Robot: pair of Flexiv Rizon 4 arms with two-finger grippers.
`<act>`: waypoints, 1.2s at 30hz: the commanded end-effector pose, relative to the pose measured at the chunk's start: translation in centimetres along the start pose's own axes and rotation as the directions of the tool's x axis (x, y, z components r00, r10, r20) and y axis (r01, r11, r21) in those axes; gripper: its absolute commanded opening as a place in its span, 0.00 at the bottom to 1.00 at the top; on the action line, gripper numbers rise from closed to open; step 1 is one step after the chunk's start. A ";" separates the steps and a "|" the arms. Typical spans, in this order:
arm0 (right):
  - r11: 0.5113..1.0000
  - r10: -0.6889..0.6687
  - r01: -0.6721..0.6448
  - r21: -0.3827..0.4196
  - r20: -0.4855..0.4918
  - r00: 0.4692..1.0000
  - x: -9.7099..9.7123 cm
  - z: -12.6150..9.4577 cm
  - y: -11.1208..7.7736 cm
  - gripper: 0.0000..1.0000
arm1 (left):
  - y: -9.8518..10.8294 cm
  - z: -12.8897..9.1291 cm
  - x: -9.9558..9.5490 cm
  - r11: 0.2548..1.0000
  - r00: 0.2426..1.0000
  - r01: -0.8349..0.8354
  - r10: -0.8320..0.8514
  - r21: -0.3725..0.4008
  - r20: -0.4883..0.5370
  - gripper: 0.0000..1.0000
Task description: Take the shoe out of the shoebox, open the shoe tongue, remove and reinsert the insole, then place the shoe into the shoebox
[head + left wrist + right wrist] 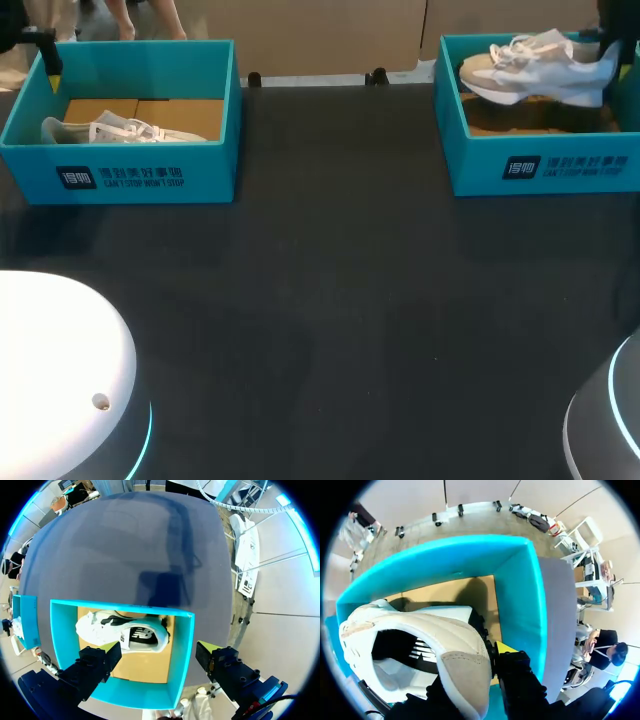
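Observation:
Two teal shoeboxes stand at the table's far side. In the right shoebox (540,165) (520,590) a white shoe (535,68) (420,635) hangs above the cardboard floor. My right gripper (608,45) (470,680) is shut on its heel, with one yellow-tipped finger (504,648) pressed against the heel's side. The left shoebox (120,175) (182,645) holds a second white shoe (120,130) (122,632) standing on its sole. My left gripper (160,657) hovers over that box, open wide, its fingers astride the left wall and touching nothing.
The black tabletop (330,300) spreads between and in front of the boxes. The arms' white bases (60,380) sit at the near corners. Caster wheels stand on the floor beyond the far edge between the boxes.

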State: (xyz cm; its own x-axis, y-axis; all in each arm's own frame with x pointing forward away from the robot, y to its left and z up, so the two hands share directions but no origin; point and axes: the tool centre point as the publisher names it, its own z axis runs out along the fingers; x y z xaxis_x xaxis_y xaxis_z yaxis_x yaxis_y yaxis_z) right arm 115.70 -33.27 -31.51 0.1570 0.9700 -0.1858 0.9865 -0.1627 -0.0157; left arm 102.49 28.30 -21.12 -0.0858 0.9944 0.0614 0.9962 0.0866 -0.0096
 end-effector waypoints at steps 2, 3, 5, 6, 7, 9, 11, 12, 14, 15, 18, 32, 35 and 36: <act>0.997 -0.013 0.014 -0.077 0.008 1.000 0.1 -5.0 -3.9 0.00 | -0.2 0.0 0.0 1.000 1.000 0.000 0.000 -0.003 -0.002 1.00; 0.996 -0.016 0.017 -0.083 0.010 1.000 0.1 -5.5 -4.1 0.00 | -0.2 0.0 0.0 1.000 1.000 0.000 0.000 -0.003 -0.002 1.00; 0.995 -0.023 0.023 -0.092 0.010 1.000 0.3 -6.6 -4.6 0.00 | -0.2 0.0 0.0 1.000 1.000 0.000 0.000 -0.003 -0.002 1.00; 0.995 -0.026 0.027 -0.095 0.010 1.000 0.4 -7.0 -4.8 0.00 | -0.2 0.0 0.0 1.000 1.000 0.000 0.000 -0.003 -0.002 1.00; 0.994 -0.031 0.032 -0.102 0.011 0.999 0.4 -7.4 -4.9 0.00 | -0.2 0.0 0.0 1.000 1.000 0.000 0.000 -0.003 -0.002 1.00; 0.993 -0.034 0.035 -0.111 0.011 0.999 0.5 -8.3 -5.2 0.00 | -0.2 0.0 0.0 1.000 1.000 0.000 0.000 -0.003 -0.002 1.00; 0.992 -0.038 0.039 -0.118 0.011 0.999 0.6 -9.2 -5.6 0.00 | -0.2 0.0 0.0 1.000 1.000 0.000 0.000 -0.003 -0.002 1.00; 0.992 -0.038 0.039 -0.121 0.011 0.999 0.7 -9.7 -5.7 0.00 | -0.2 0.0 0.0 1.000 1.000 0.000 0.000 -0.003 -0.002 1.00; 0.991 -0.041 0.042 -0.125 0.011 0.999 0.8 -10.5 -6.1 0.00 | -0.2 0.0 0.0 1.000 1.000 0.000 0.000 -0.003 -0.002 1.00; 0.991 -0.041 0.042 -0.127 0.011 0.999 0.8 -10.9 -6.2 0.00 | -0.2 0.0 0.0 1.000 1.000 0.000 0.000 -0.003 -0.002 1.00; 0.990 -0.044 0.045 -0.137 0.015 0.999 0.8 -12.2 -6.7 0.00 | -0.2 0.0 0.0 1.000 1.000 0.000 0.000 -0.003 -0.002 1.00; 0.985 -0.040 0.044 -0.167 0.025 0.999 0.8 -14.0 -7.4 0.00 | -0.2 0.0 0.0 1.000 1.000 0.000 0.000 -0.003 -0.002 1.00; 0.985 -0.040 0.044 -0.167 0.025 0.999 0.8 -14.0 -7.4 0.00 | -0.2 0.0 0.0 1.000 1.000 0.000 0.000 -0.003 -0.002 1.00; 0.985 -0.040 0.044 -0.167 0.025 0.999 0.8 -14.0 -7.4 0.00 | -0.2 0.0 0.0 1.000 1.000 0.000 0.000 -0.003 -0.002 1.00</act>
State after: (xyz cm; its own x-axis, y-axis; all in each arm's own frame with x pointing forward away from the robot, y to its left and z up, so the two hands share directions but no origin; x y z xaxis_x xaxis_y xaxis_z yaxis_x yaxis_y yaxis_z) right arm 109.65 -28.76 -17.81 0.1157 0.9703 -0.2125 0.9900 -0.0953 0.1038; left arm 102.49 28.29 -21.12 -0.0858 0.9944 0.0614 0.9962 0.0866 -0.0096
